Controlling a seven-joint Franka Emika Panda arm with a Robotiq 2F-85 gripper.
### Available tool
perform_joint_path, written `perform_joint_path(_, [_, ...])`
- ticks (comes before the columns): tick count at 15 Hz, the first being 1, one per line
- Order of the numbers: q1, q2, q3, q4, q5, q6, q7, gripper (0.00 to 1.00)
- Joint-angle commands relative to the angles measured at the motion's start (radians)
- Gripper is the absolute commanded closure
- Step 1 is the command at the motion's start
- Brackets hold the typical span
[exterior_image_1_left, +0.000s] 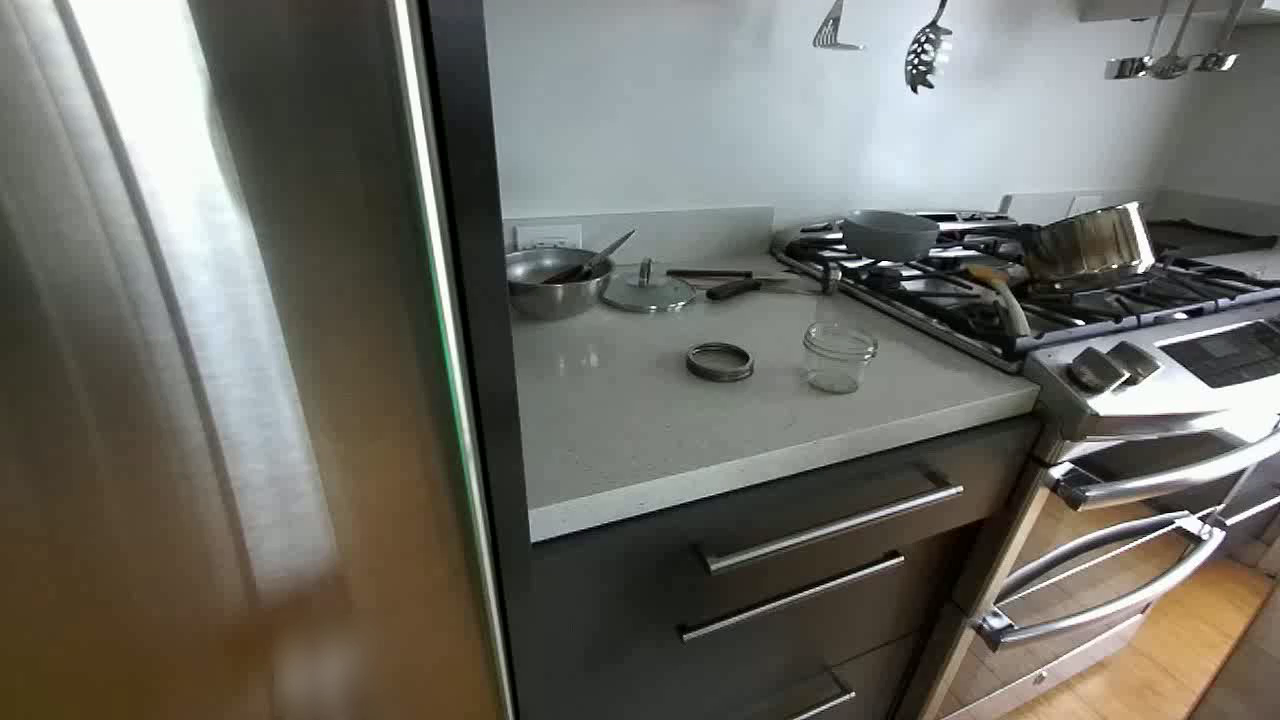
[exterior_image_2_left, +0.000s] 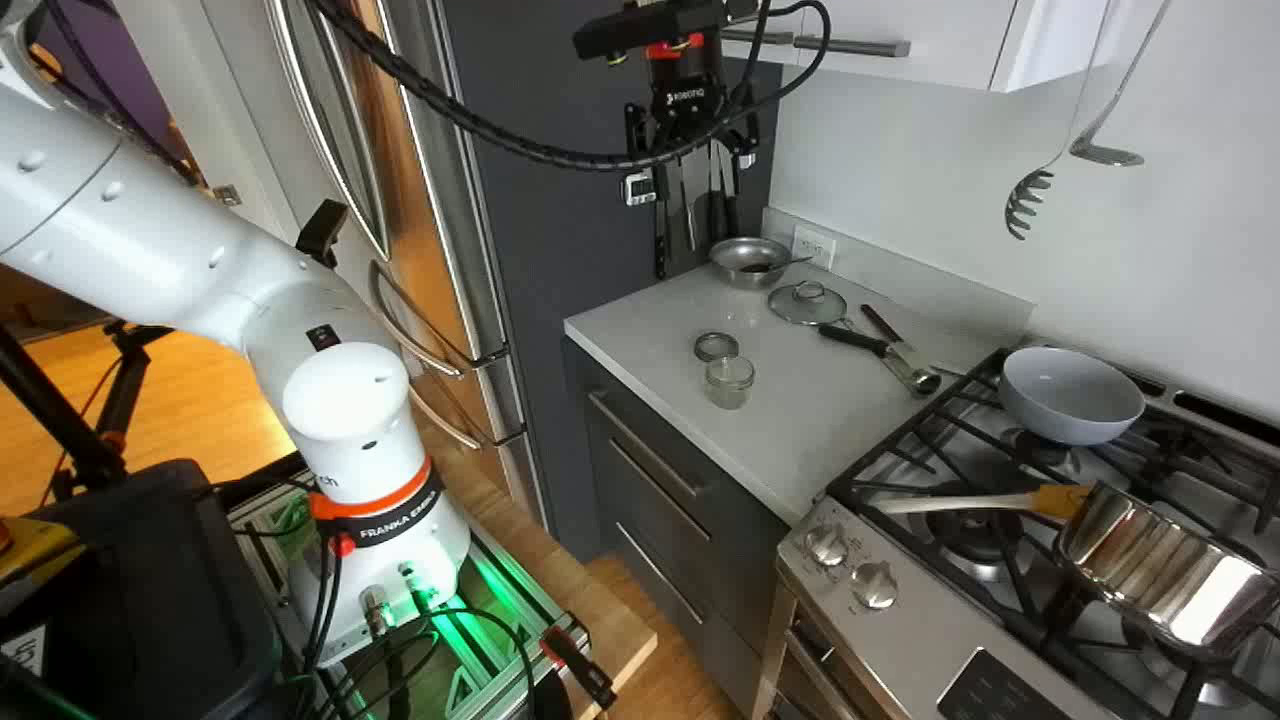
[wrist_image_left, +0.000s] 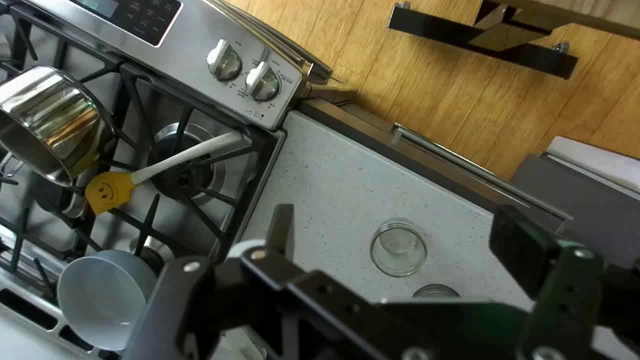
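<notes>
My gripper (wrist_image_left: 397, 237) stands wide open with nothing between its fingers. In an exterior view the gripper (exterior_image_2_left: 693, 152) hangs high above the counter, fingers down, near the dark side panel. A small clear glass jar (wrist_image_left: 398, 250) without a lid shows between the fingers in the wrist view, far below them. In both exterior views the jar (exterior_image_1_left: 838, 360) (exterior_image_2_left: 729, 385) stands upright on the counter. Beside it lies a dark metal jar ring (exterior_image_1_left: 720, 375) (exterior_image_2_left: 714, 357); in the wrist view the gripper partly hides the ring (wrist_image_left: 435, 287). The gripper touches neither.
Behind on the counter (exterior_image_1_left: 620, 440) are a metal bowl (exterior_image_2_left: 750, 262), a glass lid (exterior_image_2_left: 806, 306) and dark-handled utensils (exterior_image_2_left: 855, 340). The stove bears a grey bowl (exterior_image_2_left: 1070, 400), a tilted steel pot (exterior_image_2_left: 1160, 570) and a yellow spatula (wrist_image_left: 107, 191). Cabinets hang above.
</notes>
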Motion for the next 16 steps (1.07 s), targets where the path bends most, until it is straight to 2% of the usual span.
perform_joint_path(1, [0.016,-0.001,-0.012,0.002,-0.006,-0.004,0.006,0.00])
perform_joint_path(6, [0.016,-0.001,-0.012,0.002,-0.006,-0.004,0.006,0.00])
perform_joint_path(10, [0.068,0.107,-0.032,0.029,0.023,0.091,-0.091,0.00])
perform_joint_path(13, [0.096,0.179,-0.035,0.031,0.124,0.219,-0.077,0.00])
perform_joint_path(16, [0.113,0.316,-0.021,0.076,0.301,0.284,-0.006,0.00])
